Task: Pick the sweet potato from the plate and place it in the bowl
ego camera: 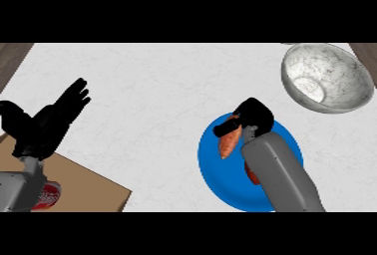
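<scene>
The bench [162, 89] was a pale, faintly mottled white slab that filled most of the head view. Past its upper corners, darker brown-grey wood-toned strips showed at the top left and top right. A brown wooden board [81, 187] lay over the bench's lower left part, its long edge running on a slant, and something red and white [49, 194] sat on it, partly hidden behind the left forearm, too little of it showing to name.

A blue plate [213, 169] rested on the bench right of centre, toward the lower edge. On it lay the orange sweet potato [229, 143], long and tapered, its pointed end aimed down and to the left. The right hand [253, 118] was over the plate's upper rim, its black fingers curled round the sweet potato's upper end, and its grey forearm covered the plate's right half. A small patch of orange-red also showed at the forearm's left edge, lower on the plate.

A metal bowl [326, 77], silvery and speckled inside, stood near the bench's upper right corner, apart from the plate and up to its right.

The left hand [52, 119] showed at the view's left edge, spread, fingers straight and pointing up and to the right, holding nothing.
</scene>
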Robot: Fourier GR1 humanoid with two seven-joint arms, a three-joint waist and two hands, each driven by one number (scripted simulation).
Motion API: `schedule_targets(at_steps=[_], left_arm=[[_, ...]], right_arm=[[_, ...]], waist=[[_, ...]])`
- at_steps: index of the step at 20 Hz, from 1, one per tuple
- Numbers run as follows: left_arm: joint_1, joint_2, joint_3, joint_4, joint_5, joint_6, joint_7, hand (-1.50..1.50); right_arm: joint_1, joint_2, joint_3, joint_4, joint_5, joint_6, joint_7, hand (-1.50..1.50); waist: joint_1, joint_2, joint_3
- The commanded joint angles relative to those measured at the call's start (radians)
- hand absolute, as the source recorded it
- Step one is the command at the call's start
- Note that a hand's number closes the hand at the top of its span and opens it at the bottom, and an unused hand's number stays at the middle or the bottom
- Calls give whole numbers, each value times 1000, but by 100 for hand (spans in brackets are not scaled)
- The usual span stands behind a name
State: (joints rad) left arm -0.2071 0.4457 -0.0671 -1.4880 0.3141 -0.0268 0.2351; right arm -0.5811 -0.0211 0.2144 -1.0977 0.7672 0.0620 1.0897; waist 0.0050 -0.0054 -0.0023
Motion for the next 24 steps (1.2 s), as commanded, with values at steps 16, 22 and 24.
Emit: schedule_targets(at_steps=[16,22,24], left_arm=[[38,-29,80,10,-33,-1,7,0],[67,-27,76,3,-32,-27,-19,0],[62,-22,82,-1,-34,-25,-20,0]], right_arm=[[248,-620,-76,-154,-133,260,-768,150],[315,-934,-264,-93,-254,297,-1238,150],[365,-999,-327,-36,-279,262,-1406,150]], waist=[[-94,-5,11],[-71,1,8],[-61,3,8]])
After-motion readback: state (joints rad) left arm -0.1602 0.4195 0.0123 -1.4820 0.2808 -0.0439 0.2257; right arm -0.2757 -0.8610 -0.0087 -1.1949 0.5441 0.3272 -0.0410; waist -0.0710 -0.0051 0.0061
